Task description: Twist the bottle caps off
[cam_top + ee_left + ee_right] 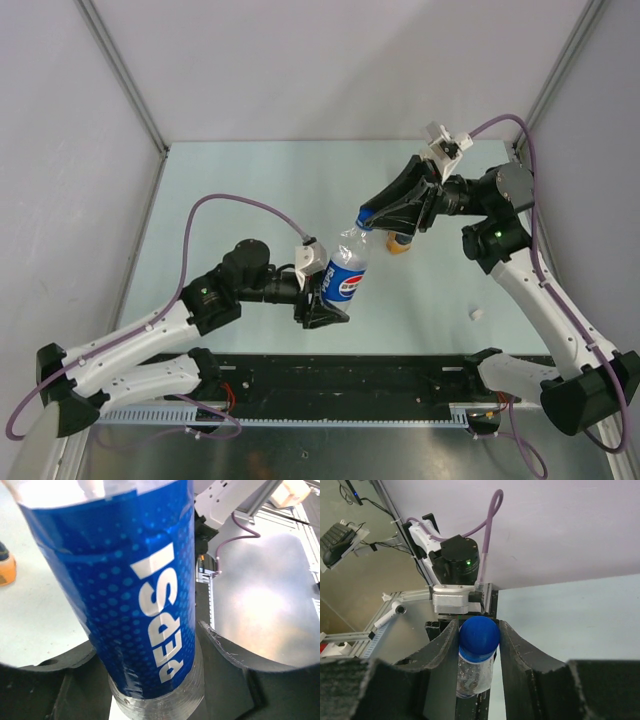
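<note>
- The left gripper (328, 303), matte black with broad curved fingers (235, 662), is clamped on the lower body of a clear plastic bottle (347, 270). One finger presses each side of it.
- The bottle is held above the table (250, 200), a smooth pale green surface, and leans with its neck up and to the right. Its glossy blue label (145, 595) has a dotted pattern and white lettering; ribbed clear plastic shows below it.
- A smooth, round blue screw cap (479, 636) sits on the bottle's neck.
- The right gripper (372, 218) pinches that cap between its two rough-edged black fingers.
- A short orange bottle (400, 246) stands on the table just behind the right gripper, only its lower part showing.
- A small white cap (476, 314) lies alone on the table, further right.
</note>
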